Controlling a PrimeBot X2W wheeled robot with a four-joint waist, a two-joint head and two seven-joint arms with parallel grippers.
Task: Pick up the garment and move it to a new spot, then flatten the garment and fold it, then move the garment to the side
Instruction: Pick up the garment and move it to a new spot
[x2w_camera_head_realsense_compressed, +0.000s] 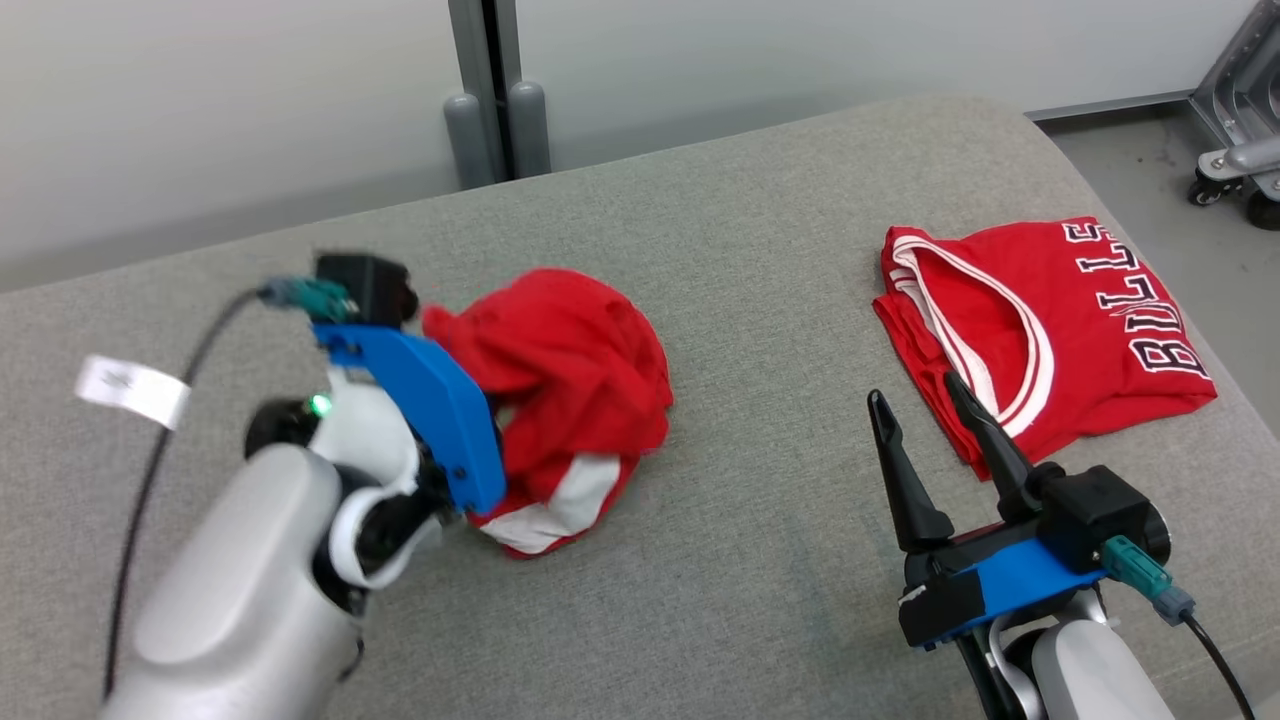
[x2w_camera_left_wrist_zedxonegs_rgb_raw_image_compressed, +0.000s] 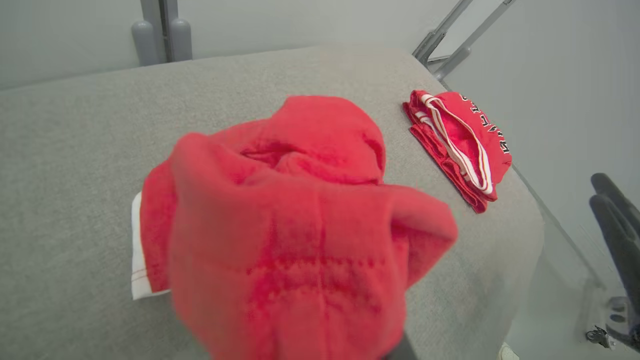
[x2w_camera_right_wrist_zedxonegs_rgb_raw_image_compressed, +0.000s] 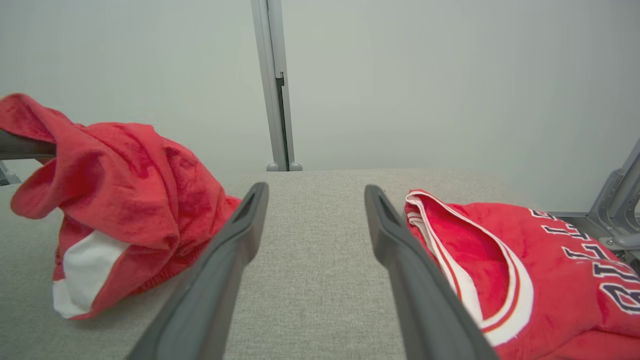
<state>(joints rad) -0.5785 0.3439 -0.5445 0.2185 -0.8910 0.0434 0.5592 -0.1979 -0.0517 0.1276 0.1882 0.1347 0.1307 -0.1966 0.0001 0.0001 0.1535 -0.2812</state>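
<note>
A crumpled red garment (x2w_camera_head_realsense_compressed: 570, 370) with a white band is bunched up left of the middle of the grey padded table (x2w_camera_head_realsense_compressed: 760, 560). My left gripper (x2w_camera_head_realsense_compressed: 450, 335) is shut on its upper left part, which hangs raised while the rest rests on the table. The cloth (x2w_camera_left_wrist_zedxonegs_rgb_raw_image_compressed: 300, 225) drapes over the fingers and hides them. In the right wrist view the garment (x2w_camera_right_wrist_zedxonegs_rgb_raw_image_compressed: 125, 170) stands to the left. My right gripper (x2w_camera_head_realsense_compressed: 915, 392) is open and holds nothing, with bare table between its fingers (x2w_camera_right_wrist_zedxonegs_rgb_raw_image_compressed: 315, 190).
A folded red jersey (x2w_camera_head_realsense_compressed: 1060, 320) with white trim and lettering lies at the table's right, just beyond my right gripper. A grey post (x2w_camera_head_realsense_compressed: 497, 110) stands behind the table. A wheeled metal frame (x2w_camera_head_realsense_compressed: 1240, 130) is on the floor past the rounded right edge.
</note>
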